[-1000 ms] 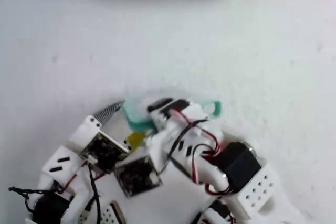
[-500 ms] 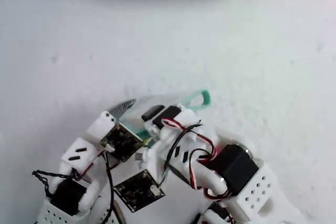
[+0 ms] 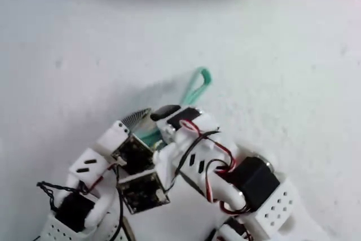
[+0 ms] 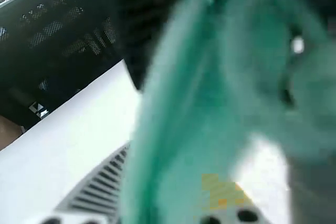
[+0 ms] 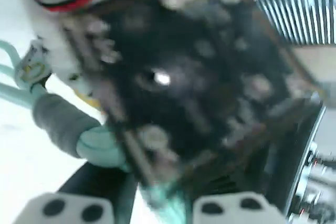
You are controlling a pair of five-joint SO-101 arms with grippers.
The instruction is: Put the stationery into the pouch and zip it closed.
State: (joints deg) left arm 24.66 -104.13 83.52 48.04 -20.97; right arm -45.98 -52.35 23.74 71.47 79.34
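Pouch (image 3: pixel 205 75) mid-table (image 3: pixel 271 43), far edge well apart

High view: bright, even light from above; white table (image 3: pixel 271 38) nearly washed out. Faint soft shadow left of teal loop (image 3: pixel 197 84). Room past far edge dark. Left wrist view: teal pouch fabric (image 4: pixel 210 103) too close, heavily blurred. Right wrist view: circuit board (image 5: pixel 173 87) dim, smeared, one small glint.
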